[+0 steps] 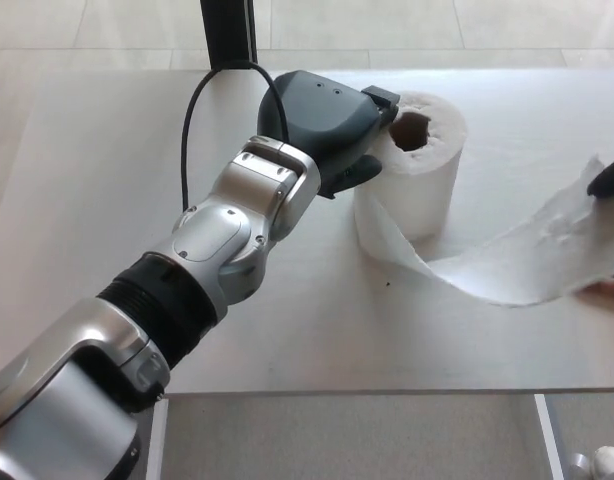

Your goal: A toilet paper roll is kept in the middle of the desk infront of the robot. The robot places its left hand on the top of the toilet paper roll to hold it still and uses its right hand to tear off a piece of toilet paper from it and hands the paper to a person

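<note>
The white toilet paper roll (419, 165) stands upright in the middle of the pale desk (97, 200). My left hand (327, 125) leans against its upper left side, fingers at the top rim and thumb on the side wall. A long strip of paper (527, 262) runs from the roll's base across the desk to the right edge, still joined to the roll. Only a black bit of my right hand (610, 180) shows at the picture's right edge, at the strip's far end, which it holds. A person's fingertip (609, 289) peeks in just below the strip.
A black cable (190, 130) loops over the desk behind my left wrist. A dark post (227, 30) stands beyond the far edge. The desk's near edge (387, 391) runs along the bottom, with floor below it.
</note>
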{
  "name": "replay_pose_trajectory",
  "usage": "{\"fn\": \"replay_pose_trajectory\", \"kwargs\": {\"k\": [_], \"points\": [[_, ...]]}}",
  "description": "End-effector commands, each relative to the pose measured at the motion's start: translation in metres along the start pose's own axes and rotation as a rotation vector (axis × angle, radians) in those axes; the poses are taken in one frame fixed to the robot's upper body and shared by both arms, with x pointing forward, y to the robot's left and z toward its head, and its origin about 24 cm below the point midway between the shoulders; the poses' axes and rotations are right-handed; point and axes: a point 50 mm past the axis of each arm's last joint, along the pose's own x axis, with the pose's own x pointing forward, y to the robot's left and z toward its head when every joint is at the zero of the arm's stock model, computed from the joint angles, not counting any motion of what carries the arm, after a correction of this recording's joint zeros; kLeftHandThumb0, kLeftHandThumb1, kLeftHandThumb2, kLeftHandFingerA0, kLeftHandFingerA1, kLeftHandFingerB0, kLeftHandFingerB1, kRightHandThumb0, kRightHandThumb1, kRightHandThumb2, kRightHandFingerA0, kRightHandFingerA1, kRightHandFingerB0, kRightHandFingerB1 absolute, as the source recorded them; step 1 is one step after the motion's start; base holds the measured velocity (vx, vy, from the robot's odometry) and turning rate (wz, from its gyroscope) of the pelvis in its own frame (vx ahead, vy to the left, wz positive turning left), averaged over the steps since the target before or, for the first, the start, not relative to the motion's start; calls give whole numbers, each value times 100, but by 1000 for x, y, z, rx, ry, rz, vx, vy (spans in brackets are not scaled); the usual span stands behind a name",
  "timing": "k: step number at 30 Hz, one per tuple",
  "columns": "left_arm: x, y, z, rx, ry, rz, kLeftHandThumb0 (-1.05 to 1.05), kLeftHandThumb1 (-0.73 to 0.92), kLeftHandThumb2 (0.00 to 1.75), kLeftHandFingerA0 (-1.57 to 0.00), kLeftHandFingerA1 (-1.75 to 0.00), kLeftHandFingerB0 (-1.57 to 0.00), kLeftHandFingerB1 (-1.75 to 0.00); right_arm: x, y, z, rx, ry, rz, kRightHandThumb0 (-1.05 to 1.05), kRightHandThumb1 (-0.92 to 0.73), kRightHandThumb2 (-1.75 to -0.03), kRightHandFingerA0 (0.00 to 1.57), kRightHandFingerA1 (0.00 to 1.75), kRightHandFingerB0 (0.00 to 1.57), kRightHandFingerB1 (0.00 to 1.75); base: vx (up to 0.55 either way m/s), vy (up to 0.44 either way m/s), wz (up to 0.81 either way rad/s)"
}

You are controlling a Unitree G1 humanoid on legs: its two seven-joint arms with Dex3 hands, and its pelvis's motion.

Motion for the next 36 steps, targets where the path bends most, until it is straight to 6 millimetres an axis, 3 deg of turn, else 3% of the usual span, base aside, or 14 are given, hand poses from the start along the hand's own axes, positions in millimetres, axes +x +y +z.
{"fn": "replay_pose_trajectory", "kwargs": {"k": [1,6,7,9,10,12,13,15,16,21,28,29,35,36], "points": [[-9,-25,-4,1,1,-111,-57,88,66,-68,-89,-54,-50,-1,-13,-2,-27,-8,91,-18,-59,-83,100,153,93,132,0,0,0],[-11,-29,-2,4,5,-109,-58,88,66,-74,-94,-60,-55,9,-15,3,-35,-19,52,-14,-48,-97,106,129,90,133,0,0,0],[-11,-29,-3,7,12,-110,-55,72,112,-77,-90,-53,-66,11,-14,6,-30,-27,52,-19,-45,-103,103,142,90,131,0,0,0],[-11,-29,-4,12,18,-115,-53,71,112,-76,-88,-50,-65,13,-13,8,-37,-44,49,-15,-44,-107,102,148,89,133,0,0,0],[-11,-29,-4,9,10,-120,-57,90,67,-66,-76,-50,-47,14,-12,10,-54,-49,46,-14,-42,-111,105,149,88,134,0,0,0],[-12,-31,-2,-11,1,-115,-57,88,66,-69,-81,-52,-48,13,-10,10,-43,-62,47,-15,-42,-116,101,156,88,135,0,0,0],[-12,-31,-1,-20,1,-115,-53,70,111,-75,-90,-50,-65,11,-9,10,-45,-57,45,-16,-42,-114,101,156,87,136,0,0,0],[-12,-33,-1,-33,-5,-115,-52,69,110,-75,-90,-49,-65,10,-8,10,-42,-52,43,-15,-40,-118,101,155,88,137,0,0,0],[-13,-33,0,-38,-1,-116,-58,86,66,-69,-92,-55,-51,10,-7,11,-30,-62,42,-18,-43,-113,101,159,87,139,0,0,0],[-13,-36,0,-7,2,-127,-58,88,66,-69,-77,-53,-48,20,-11,17,39,-26,-39,-7,-36,-114,125,133,109,121,0,0,0],[-15,-40,-1,-14,3,-148,-58,89,66,-66,-71,-51,-47,45,-15,41,410,76,-171,-15,-24,-155,109,175,88,162,0,0,0],[-16,-41,0,-14,3,-154,-58,90,66,-66,-70,-51,-46,47,-14,44,448,84,-186,-9,-57,-128,123,127,123,126,0,0,0],[-17,-45,2,-23,-4,-148,-59,89,66,-65,-71,-51,-47,62,-12,65,647,148,-263,-12,-61,-129,119,126,119,125,0,0,0],[-18,-45,2,-14,-4,-144,-59,90,66,-65,-72,-51,-47,68,-11,72,712,179,-309,-25,-33,-152,106,175,84,165,0,0,0]]}}
